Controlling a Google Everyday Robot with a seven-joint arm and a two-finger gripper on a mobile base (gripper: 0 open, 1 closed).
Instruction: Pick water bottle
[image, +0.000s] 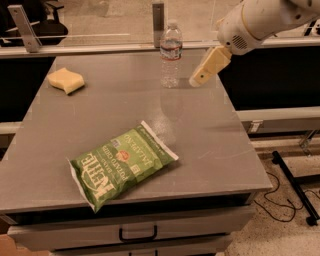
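The water bottle (171, 55) stands upright near the far edge of the grey table (210, 130). It is clear ribbed plastic with a white cap and a dark red-and-white label band. My gripper (196, 81) hangs from the white arm at the upper right, its cream fingers pointing down and left. Its tip is just right of the bottle's lower half and apart from it. It holds nothing.
A green Kettle chip bag (122, 165) lies near the table's front. A yellow sponge (66, 80) lies at the far left. A rail and a post (158, 20) run behind the bottle. Drawers with a handle (137, 234) sit under the tabletop.
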